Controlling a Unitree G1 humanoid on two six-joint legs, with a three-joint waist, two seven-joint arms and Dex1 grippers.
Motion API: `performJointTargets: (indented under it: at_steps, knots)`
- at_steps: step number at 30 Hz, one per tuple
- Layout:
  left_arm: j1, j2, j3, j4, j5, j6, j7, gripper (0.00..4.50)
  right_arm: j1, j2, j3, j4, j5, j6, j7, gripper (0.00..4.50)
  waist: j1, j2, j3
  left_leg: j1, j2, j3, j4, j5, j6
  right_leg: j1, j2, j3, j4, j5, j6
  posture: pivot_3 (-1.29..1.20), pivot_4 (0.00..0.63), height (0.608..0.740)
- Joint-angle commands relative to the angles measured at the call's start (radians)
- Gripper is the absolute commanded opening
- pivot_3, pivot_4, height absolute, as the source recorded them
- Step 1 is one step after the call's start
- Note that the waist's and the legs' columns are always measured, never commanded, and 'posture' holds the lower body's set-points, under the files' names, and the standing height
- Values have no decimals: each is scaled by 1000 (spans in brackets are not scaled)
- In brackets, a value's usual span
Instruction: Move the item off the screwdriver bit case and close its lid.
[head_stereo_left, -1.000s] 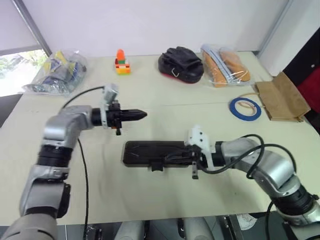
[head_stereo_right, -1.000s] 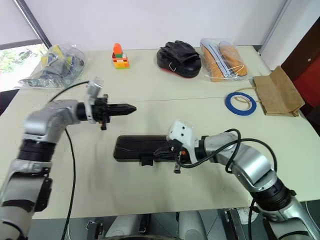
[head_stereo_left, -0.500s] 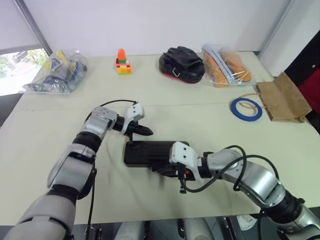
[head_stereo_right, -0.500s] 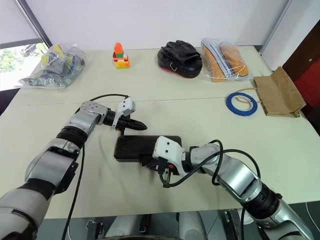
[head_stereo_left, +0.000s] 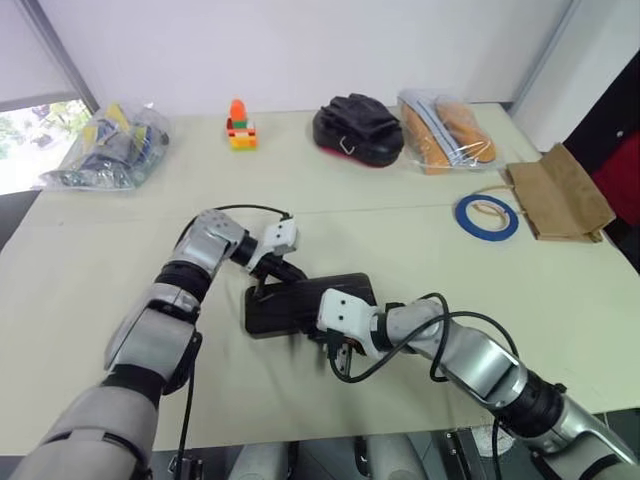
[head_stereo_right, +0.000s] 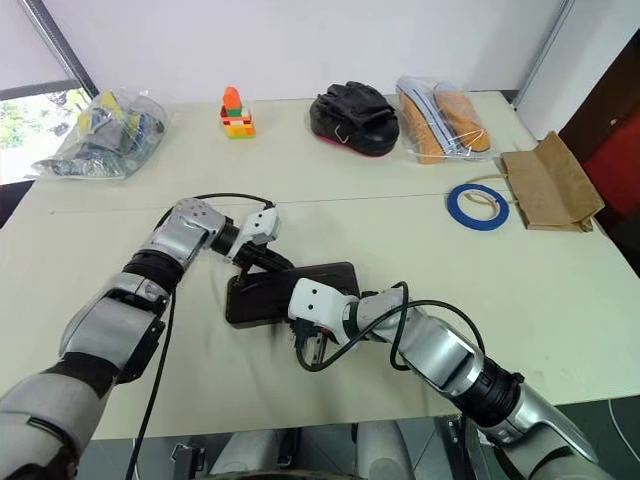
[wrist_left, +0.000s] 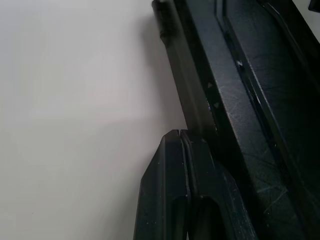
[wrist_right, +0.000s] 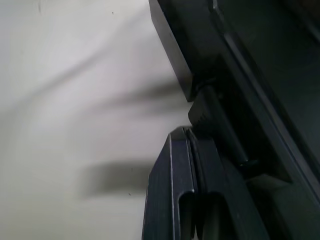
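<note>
**Both end effectors pressed to the case, tape ring well off to the side**

We see the screwdriver bit case (head_stereo_left: 300, 303) lying flat near the middle of the table (head_stereo_left: 90, 300), its lid (head_stereo_right: 300, 285) down over the base. Our left end effector (head_stereo_left: 268, 283), fingers together, sits at the case's far left edge. Our right end effector (head_stereo_left: 334, 352), fingers likewise pressed together, sits at the near edge beside a small black latch tab (wrist_right: 202, 111). The blue ring of tape (head_stereo_left: 488, 216) lies on the table well apart from the case, just beside a brown paper bag (head_stereo_left: 558, 195). A black pouch (head_stereo_left: 358, 128) rests along the far edge.
</note>
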Motion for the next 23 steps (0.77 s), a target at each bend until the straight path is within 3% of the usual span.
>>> performJointTargets:
  at_steps: [1, 7, 10, 15, 18, 20, 23]
  knots:
    - [83, -41, -57, -86, 6, -2, -86, 0, -49, 10, -27, 18, -75, 24, -58, 31, 0, 0, -1, 0, 0, 0, 0, 0, 0, 0, 0, 0, 0, 0, 0, 0, 150, 740]
    - [139, -59, -63, -170, 8, 13, -57, 0, -65, 14, -6, 5, -86, 64, -64, 31, 1, 0, -8, 1, 0, 0, -1, 0, 0, 1, 0, 0, 0, 0, 0, 0, 150, 740]
    - [75, -62, -29, -37, 65, -106, 107, 0, 2, -23, -116, -152, 57, 159, 9, 31, 14, 1, -9, 2, 0, 0, 0, 0, 0, 2, 0, 0, -1, 0, 0, 0, 150, 740]
    - [-43, -18, 111, 140, 21, -138, 304, 0, 165, -25, -585, -391, 457, 368, 140, 31, 46, -1, -10, 3, -3, -2, 2, -1, 2, 8, -2, -1, -5, 1, 2, 0, 150, 740]
    - [-67, 53, 281, 129, -117, -38, 343, 0, 173, 21, -968, -324, 840, 397, 96, 31, 28, -4, -8, 3, -1, -2, 1, -2, 3, 8, -1, -1, -5, 1, 2, 0, 150, 740]
    - [-38, 97, 349, 64, -175, 24, 345, 0, 148, 37, -1068, -248, 940, 393, 11, 31, 20, -4, -8, 3, 0, -2, 1, -2, 3, 6, 0, -1, -3, 1, 2, 0, 150, 740]
    - [89, 160, 417, -152, -240, 140, 364, 0, 127, 58, -1081, -143, 895, 325, -79, 31, 13, -3, -9, 5, 0, -1, -1, -1, 2, 5, -1, 0, -2, 1, 2, 0, 150, 740]
